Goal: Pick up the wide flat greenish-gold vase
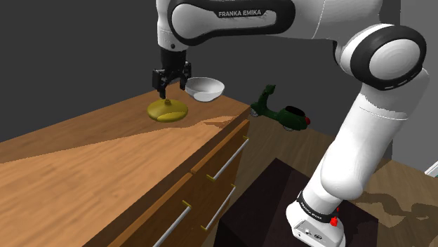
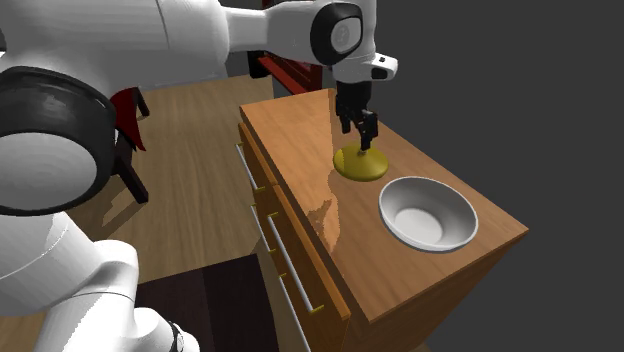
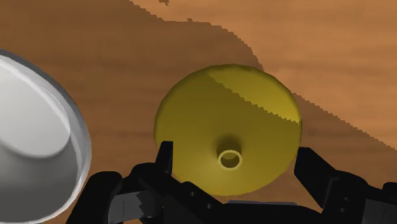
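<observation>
Now: straight down over the neck

My tool (image 1: 171, 90) hangs wide open just above the flat yellow-green vase (image 1: 167, 112), which sits on the desk (image 1: 91, 161). I judge it best to centre on the small neck, lower, then close. The white bowl (image 1: 205, 87) sits near one side; the other sides are open wood.

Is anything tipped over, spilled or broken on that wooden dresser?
Nothing stands out. The wide flat greenish-gold vase sits upright and whole on the wooden dresser top, the empty white bowl stands level beside it, apart from it, and the black pincer hangs open over the vase's small neck.
</observation>
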### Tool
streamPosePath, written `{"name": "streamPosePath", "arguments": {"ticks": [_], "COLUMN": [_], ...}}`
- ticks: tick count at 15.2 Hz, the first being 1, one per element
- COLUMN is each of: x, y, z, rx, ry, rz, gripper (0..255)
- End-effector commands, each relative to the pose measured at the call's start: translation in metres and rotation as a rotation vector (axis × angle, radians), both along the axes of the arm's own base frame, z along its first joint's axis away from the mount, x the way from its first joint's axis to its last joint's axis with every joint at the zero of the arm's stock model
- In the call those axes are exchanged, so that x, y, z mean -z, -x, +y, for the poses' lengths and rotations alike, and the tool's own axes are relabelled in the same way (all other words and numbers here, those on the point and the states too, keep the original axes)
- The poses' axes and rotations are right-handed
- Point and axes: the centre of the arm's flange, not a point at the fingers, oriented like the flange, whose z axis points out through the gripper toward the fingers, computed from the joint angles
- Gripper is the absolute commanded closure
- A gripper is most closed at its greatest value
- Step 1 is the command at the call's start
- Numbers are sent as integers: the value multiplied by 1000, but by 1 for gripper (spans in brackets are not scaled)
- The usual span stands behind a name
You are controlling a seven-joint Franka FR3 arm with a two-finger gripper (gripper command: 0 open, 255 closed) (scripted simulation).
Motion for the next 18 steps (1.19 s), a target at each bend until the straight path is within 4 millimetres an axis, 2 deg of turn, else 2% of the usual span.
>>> {"name": "streamPosePath", "arguments": {"ticks": [1,6,8,9,18], "x": [9,36,39,39,39], "y": [-5,-5,-5,-5,-5], "z": [4,4,4,4,4], "rx": [1,1,1,1,1], "ry": [-1,-1,-1,-1,-1], "rz": [-1,-1,-1,-1,-1], "gripper": [0,0,0,255,255]}}
